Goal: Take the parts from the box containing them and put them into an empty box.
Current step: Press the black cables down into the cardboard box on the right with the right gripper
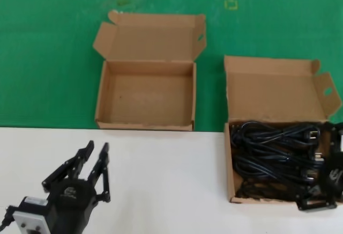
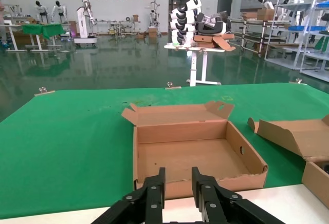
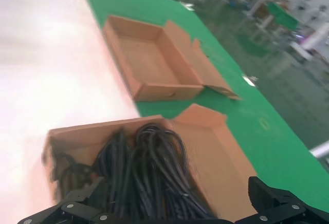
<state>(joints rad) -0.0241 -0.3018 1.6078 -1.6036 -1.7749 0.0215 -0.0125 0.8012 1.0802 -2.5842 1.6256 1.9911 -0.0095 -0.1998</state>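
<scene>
The black coiled power cables (image 1: 273,148) fill the brown box with the ragged-edged lid (image 1: 268,89) at the right, on the white table. My right gripper (image 1: 324,185) is low over that box's near right corner. In the right wrist view it (image 3: 176,188) is open, its fingers wide apart on either side of the cables (image 3: 149,172), holding nothing. The empty box (image 1: 144,92) with flaps at both lid ends lies on the green mat at centre left. My left gripper (image 1: 96,156) is open and empty over the white table, short of the empty box (image 2: 190,157).
The green mat (image 1: 48,57) covers the far half of the table and the white surface (image 1: 166,180) the near half. A small yellow square mark (image 1: 231,4) lies on the mat behind the boxes. A gap of mat separates the two boxes.
</scene>
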